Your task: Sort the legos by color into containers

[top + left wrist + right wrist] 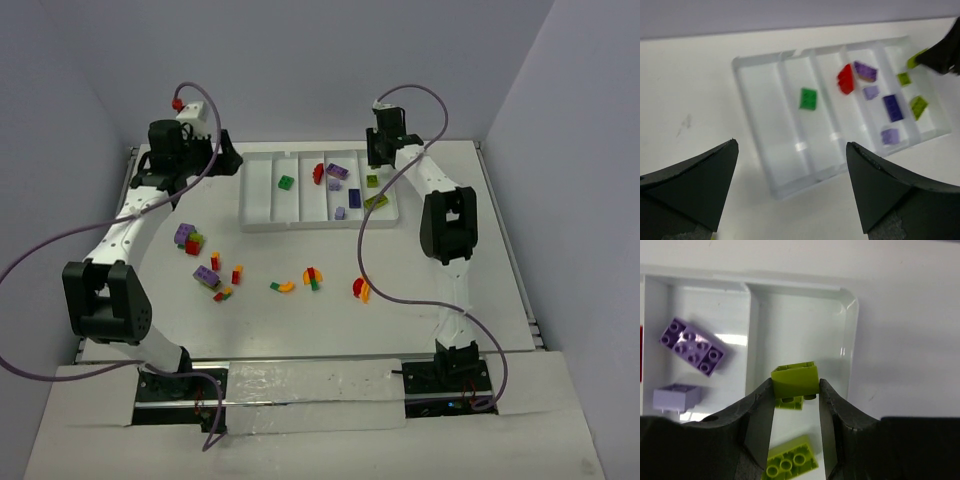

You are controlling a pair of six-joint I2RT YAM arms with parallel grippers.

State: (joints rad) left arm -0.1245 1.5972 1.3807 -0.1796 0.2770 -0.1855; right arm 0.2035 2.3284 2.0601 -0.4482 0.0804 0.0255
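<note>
My right gripper (796,385) is clenched on a lime green brick (795,374), one finger on each of its two flat side walls. I hold it above the white tray (852,315), over the end compartment on my right side. Two other lime pieces (790,460) already lie in that compartment. In the next compartment there is a purple brick (692,346).

I judge the brick to be very light and fully stiff, a hard, smooth plastic that will not break but can slip. Its top face is sloped, so pads on that face would push it out; the flat side walls are the good place to hold it, and that is where I have it.

The sloped face looks toward my wrist camera and it sits a little tilted. Its longer side seems to run from finger to finger, that is, across the compartment and not along it. I cannot be sure of this, because my fingers hide its ends.

My left gripper (791,144) is released, with the jaws wide apart and nothing between them. It hovers near the tray's other end. The loose legos (210,275) lie on the table (500,290), well apart from the tray.
</note>
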